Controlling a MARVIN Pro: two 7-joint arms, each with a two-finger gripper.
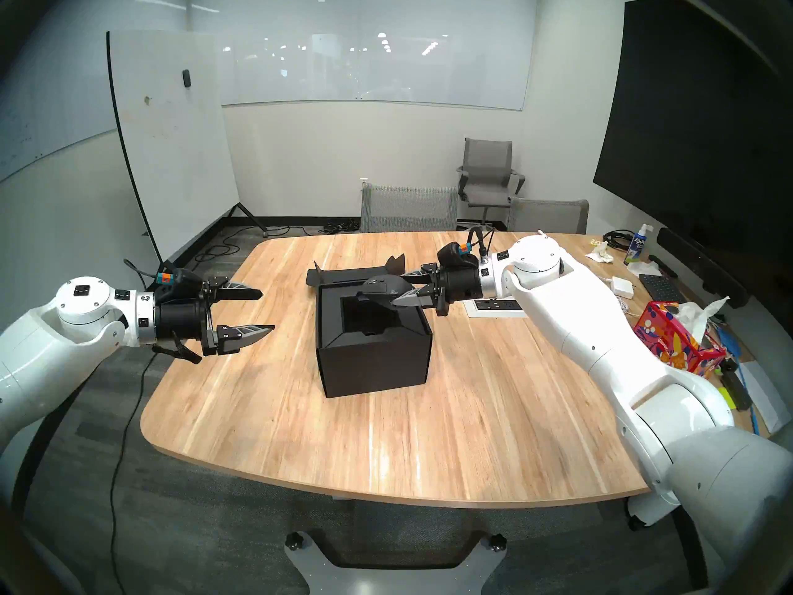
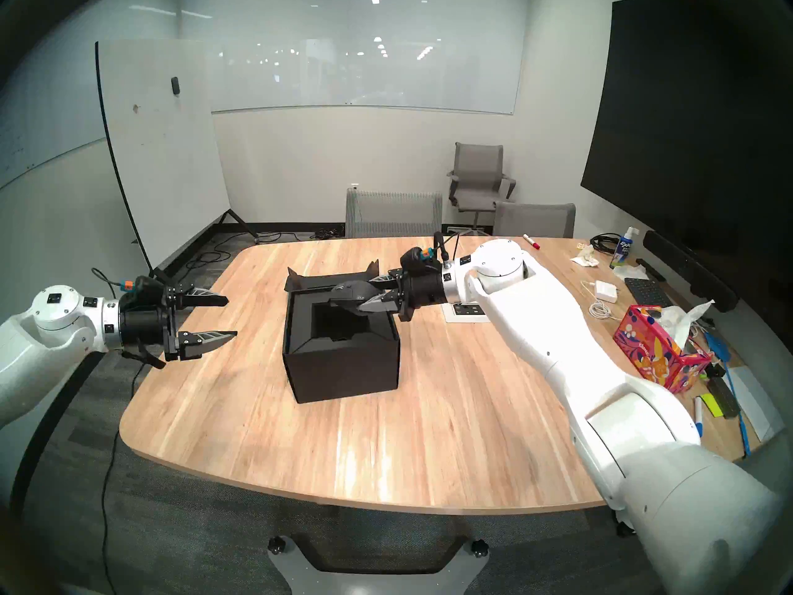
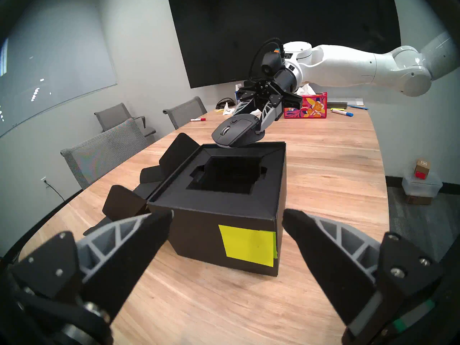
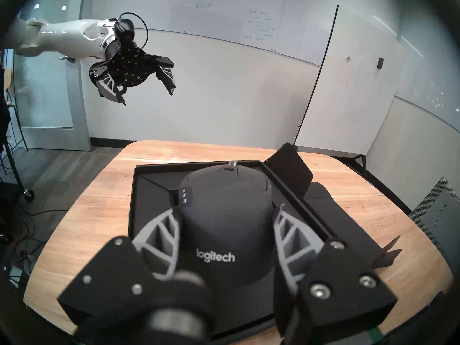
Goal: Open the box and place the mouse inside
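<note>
— Now, status? The right gripper [image 3: 251,128] pinches the mouse [image 3: 232,134] by its sides, above the open box [image 1: 372,336] at mid-table [image 1: 429,431], over its far-right rim.

— Left gripper [image 1: 262,313] gapes empty off the table's left edge. Center over the recess [image 3: 227,176], lower level, then release.

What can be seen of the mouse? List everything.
The mouse is matte dark grey plastic, rounded and sculpted, with a scroll wheel, a small top button, pale logitech lettering and tiny numerals on one side. It is held roughly level in the air over the open box, touching only the right gripper, whose fingers clamp its sides.
</note>
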